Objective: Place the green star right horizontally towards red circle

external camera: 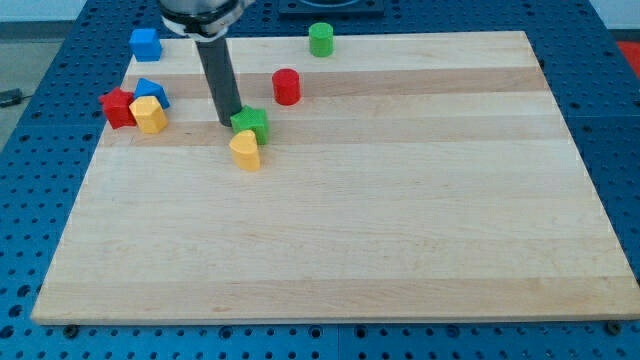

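The green star sits on the wooden board at the upper left of the view. The red circle stands up and to the right of it, a short gap away. My tip touches the board right at the green star's left side. A yellow heart-shaped block lies just below the green star, touching or nearly touching it.
A green cylinder stands at the board's top edge. A blue block sits at the top left corner. A red star, a yellow block and a blue block cluster at the left edge.
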Controlling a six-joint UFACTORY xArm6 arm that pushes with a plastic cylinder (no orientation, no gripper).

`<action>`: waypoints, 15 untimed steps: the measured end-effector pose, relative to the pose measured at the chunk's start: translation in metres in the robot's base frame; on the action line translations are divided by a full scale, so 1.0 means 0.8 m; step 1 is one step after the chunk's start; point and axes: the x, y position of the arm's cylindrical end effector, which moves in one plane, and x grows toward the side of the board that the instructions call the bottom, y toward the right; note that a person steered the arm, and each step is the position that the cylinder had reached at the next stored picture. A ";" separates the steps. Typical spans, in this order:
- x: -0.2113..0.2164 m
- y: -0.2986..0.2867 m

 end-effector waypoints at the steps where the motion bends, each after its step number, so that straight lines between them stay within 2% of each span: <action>1: 0.019 -0.010; 3: 0.055 0.018; 5: 0.048 0.134; 6: 0.019 0.139; 7: 0.010 0.080; 8: 0.000 0.069; 11: -0.041 0.213; 12: -0.061 0.177; 13: -0.075 0.193; 15: -0.064 0.237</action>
